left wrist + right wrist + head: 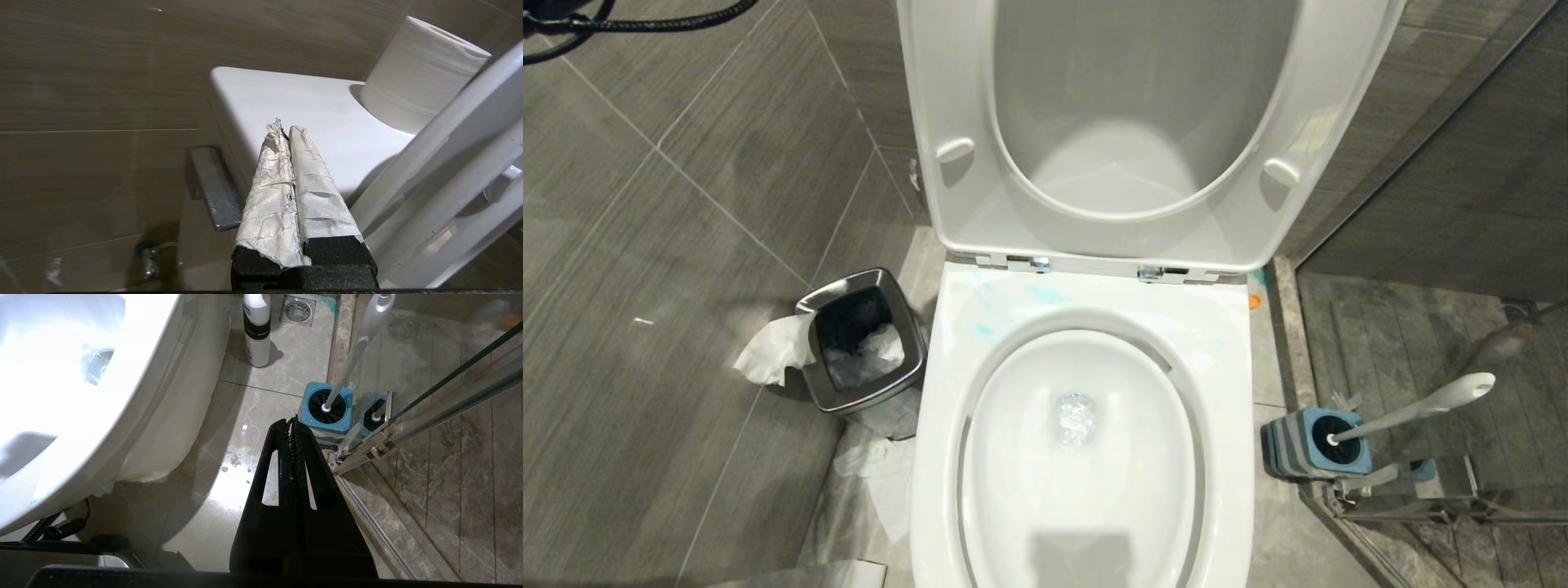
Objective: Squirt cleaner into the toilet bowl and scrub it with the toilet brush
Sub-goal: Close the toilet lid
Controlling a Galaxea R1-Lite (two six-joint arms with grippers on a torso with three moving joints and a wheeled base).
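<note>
Head view: the toilet bowl [1086, 457] stands with seat and lid [1143, 122] raised against the wall, faint turquoise streaks of cleaner [1013, 298] on the broad back rim near the hinges. On the floor to its left sits a steel-rimmed waste bin [862, 339] with crumpled paper [772, 351] hanging over its edge. To its right, the toilet brush [1413, 408] stands in its blue-and-grey holder [1311, 445], handle leaning away — right by the glass shower partition. Neither hand shows here.

Left wrist view: the left hand [286, 130], fingers wrapped in pale tape, is closed on nothing, pointing at the white cistern top [294, 106] where a paper roll [421, 69] stands beside the raised lid.

Right wrist view: the right hand [291, 422], black, is closed and empty above the floor — just short of the brush holder, between the bowl and the glass. A white bottle [256, 330] stands on the floor beyond, near a drain [298, 309].
</note>
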